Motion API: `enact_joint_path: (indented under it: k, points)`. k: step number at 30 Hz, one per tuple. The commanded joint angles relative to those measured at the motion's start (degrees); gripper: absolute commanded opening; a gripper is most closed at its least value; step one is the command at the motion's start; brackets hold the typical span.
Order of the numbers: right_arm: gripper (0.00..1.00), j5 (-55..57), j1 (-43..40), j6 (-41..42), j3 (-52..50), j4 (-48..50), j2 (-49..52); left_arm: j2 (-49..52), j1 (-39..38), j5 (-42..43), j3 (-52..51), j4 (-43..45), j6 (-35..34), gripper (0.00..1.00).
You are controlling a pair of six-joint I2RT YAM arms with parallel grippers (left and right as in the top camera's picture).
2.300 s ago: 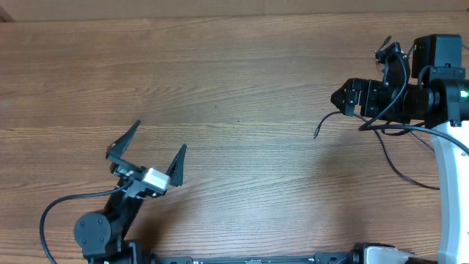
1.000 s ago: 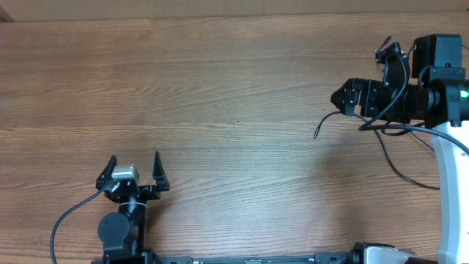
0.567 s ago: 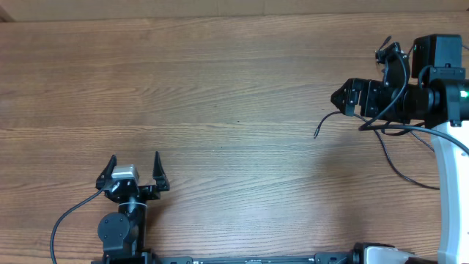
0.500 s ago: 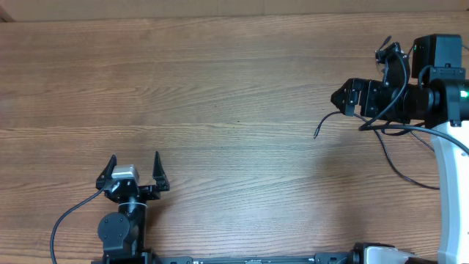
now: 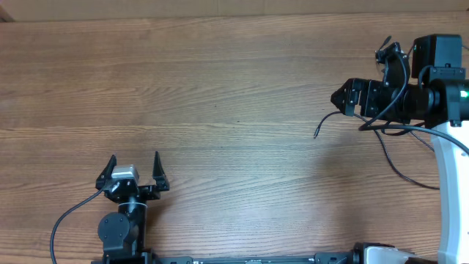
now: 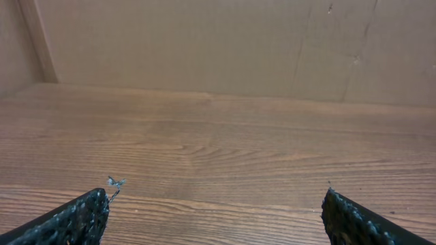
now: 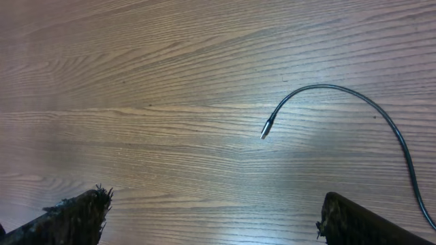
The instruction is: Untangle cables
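Observation:
One thin black cable (image 5: 322, 123) lies on the wooden table at the right. Its free end points toward the table's middle, and the rest runs under my right arm and off toward the right edge. In the right wrist view the cable (image 7: 327, 86) arcs across the upper right, and its silver-tipped plug (image 7: 265, 131) lies flat, ahead of the fingers. My right gripper (image 5: 341, 97) (image 7: 214, 199) hovers open just behind that end, touching nothing. My left gripper (image 5: 133, 160) (image 6: 216, 199) stands open and empty at the front left, far from the cable, with only bare wood before it.
A cardboard wall (image 6: 204, 47) closes off the far side of the table. The right arm's body and white base (image 5: 448, 169) fill the right edge, with thicker black arm wires looping around it. The left arm's own wire (image 5: 62, 224) curls at the front left.
My left gripper has drawn back toward the front edge and turned to face straight away, then held still. The right arm and the cable have not moved.

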Motion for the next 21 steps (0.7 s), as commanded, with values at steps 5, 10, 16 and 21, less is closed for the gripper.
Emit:
enact_joint_path:
  k: [5, 10, 16, 21]
  points:
    - [1.0, 0.17, 0.17, -0.24, -0.2, 0.07, 0.11, -0.59, -0.48, -0.59, -0.17, -0.15, 0.24, 1.0]
    - [1.0, 0.5, 0.17, -0.28, -0.2, 0.24, 0.33, -0.57, -0.48, -0.59, -0.17, -0.15, 0.26, 1.0]
    - [1.0, 1.03, 0.17, -0.26, -0.26, 3.17, -0.68, -0.57, -0.48, -0.59, -0.17, -0.15, 0.24, 0.99]
    - [1.0, -3.15, 0.2, -0.26, -6.43, 14.8, -6.25, -0.57, -0.48, -0.59, -0.17, -0.15, 0.24, 1.0]
